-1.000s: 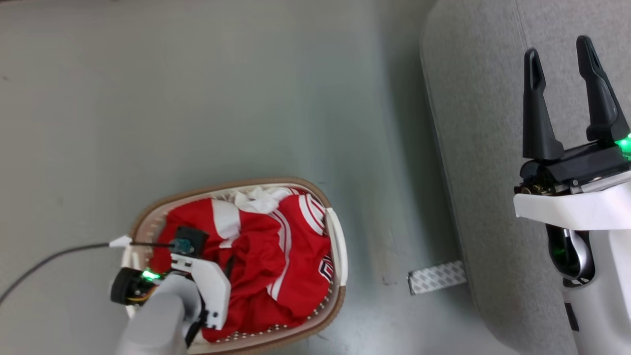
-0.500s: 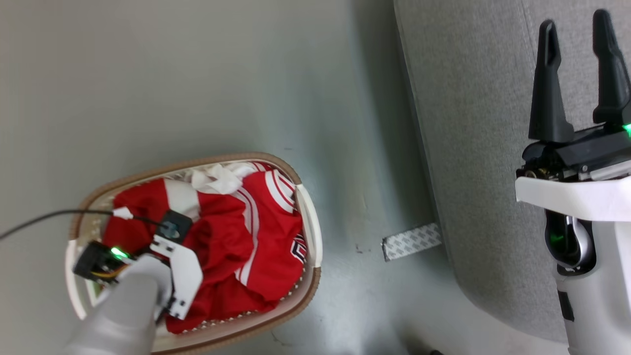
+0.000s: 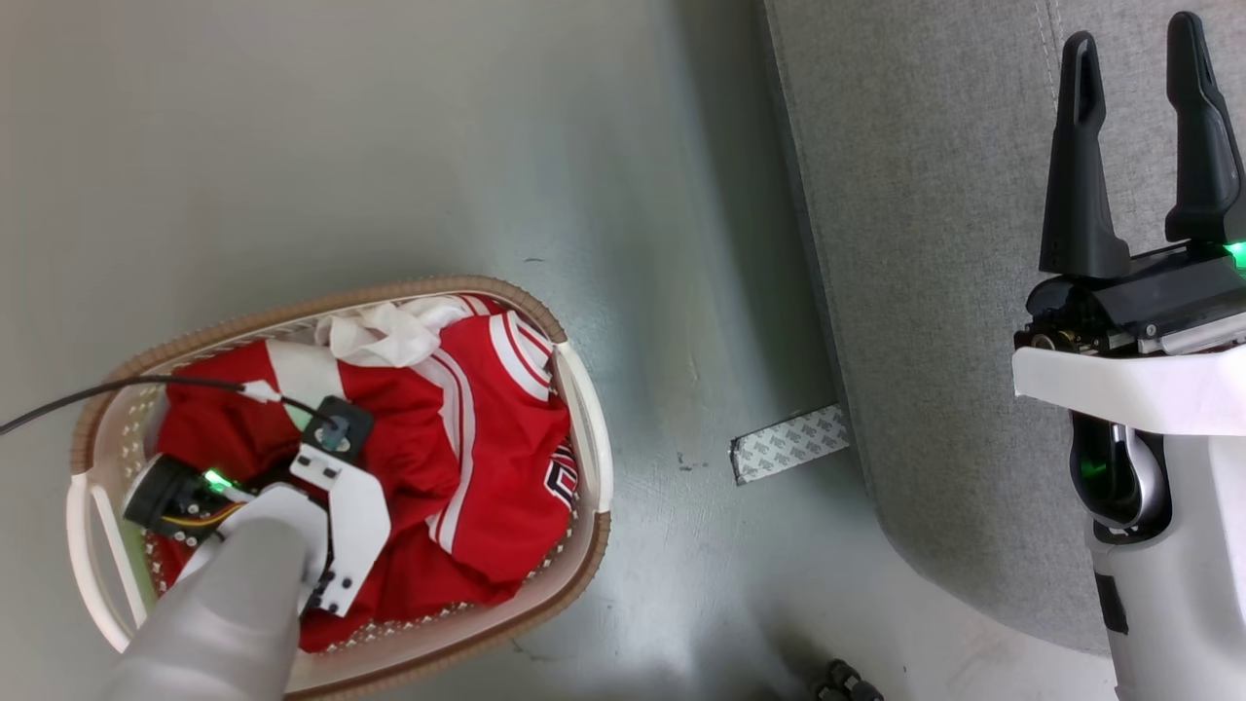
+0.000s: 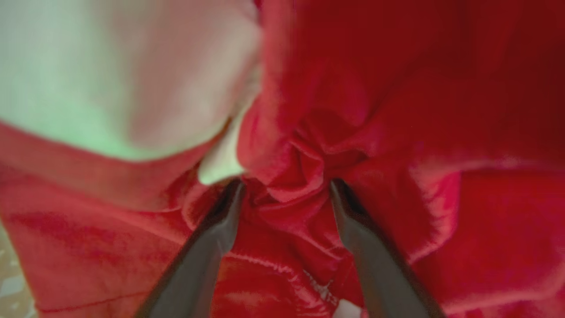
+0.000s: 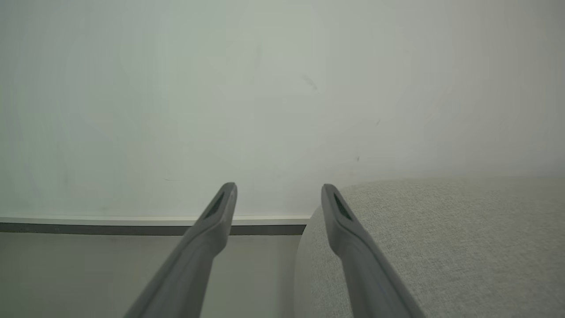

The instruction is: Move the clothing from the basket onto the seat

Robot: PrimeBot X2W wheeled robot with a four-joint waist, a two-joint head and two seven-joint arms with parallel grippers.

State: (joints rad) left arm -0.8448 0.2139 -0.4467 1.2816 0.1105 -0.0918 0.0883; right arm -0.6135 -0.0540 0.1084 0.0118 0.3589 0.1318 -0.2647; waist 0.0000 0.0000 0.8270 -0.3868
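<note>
My left gripper [image 4: 284, 185] is spread wide, straddling a fold of the soft red, white-striped clothing [image 3: 487, 428] heaped in the oval white, brown-rimmed plastic basket [image 3: 428, 289]. If I close shallow, I judge the slick cloth could slip, or tangled garments could drag the basket. The right gripper [image 3: 1129, 58] hangs spread and empty by the large light grey fabric seat [image 3: 925, 243]. The dark logo [image 3: 557, 482] near the basket's right edge is unreadable.

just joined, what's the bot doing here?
The left gripper is down in the basket, open, with a fold of the red clothing bunched between its fingers, not yet clamped. The right gripper hangs open and empty above the grey seat. The basket sits on the floor beside the seat.
</note>
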